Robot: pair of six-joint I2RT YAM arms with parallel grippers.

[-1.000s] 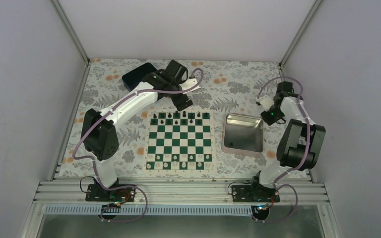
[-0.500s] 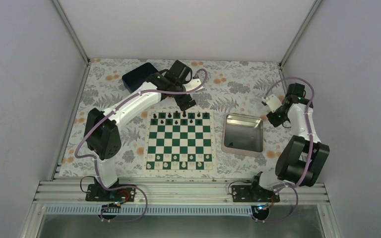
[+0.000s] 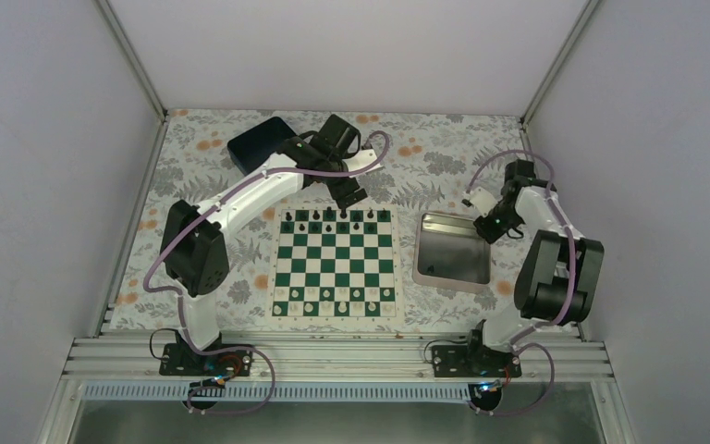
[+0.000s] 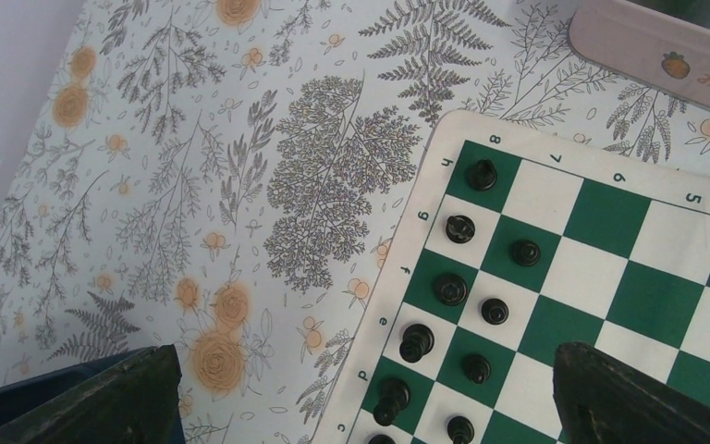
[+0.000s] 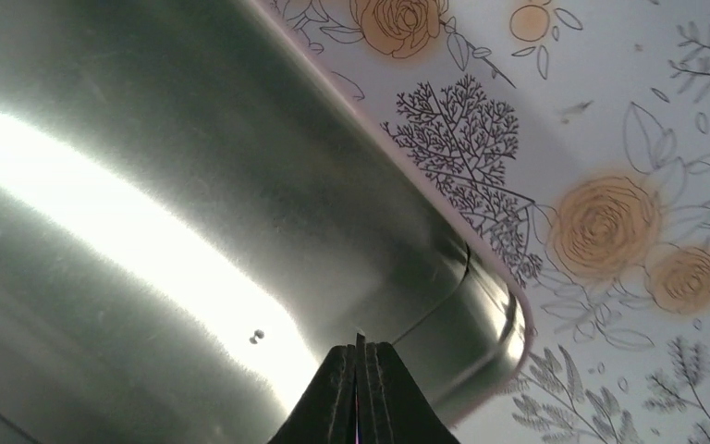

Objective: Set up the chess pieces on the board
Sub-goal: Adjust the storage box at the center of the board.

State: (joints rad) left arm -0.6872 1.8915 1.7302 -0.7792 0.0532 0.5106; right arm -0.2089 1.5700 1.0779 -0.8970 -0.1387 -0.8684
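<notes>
Floral-cloth table [image 3: 425, 157], green-and-white board [image 3: 335, 261] at centre, silver tray [image 3: 458, 242] just right of it, dark blue bin [image 3: 257, 143] at far left. Black chess pieces [image 3: 344, 215] fill the far two rows of the board; white pieces [image 3: 330, 296] sit in the near rows. In the left wrist view the second-row square next to the h corner is bare, so the setup is judged nearly done, not finished. One stray black piece [image 3: 430, 269] sits in the tray, at its near-left corner, too small to tell if it is upright or on its side. The left gripper [image 3: 351, 194] hangs over the far edge of the board, jaws spread wide, nothing between them. The right gripper [image 5: 361, 356] is pinched fully closed on nothing, above the tray's far-right corner. Key relation: the stray piece lies diagonally across the tray from the right gripper, toward the robot and toward the board. The right arm is clearly nearer; the left is well apart, across the board. The likely next move is for the right gripper to open, cross the tray and drop on that piece; the tray wall beside it may crowd one finger.
</notes>
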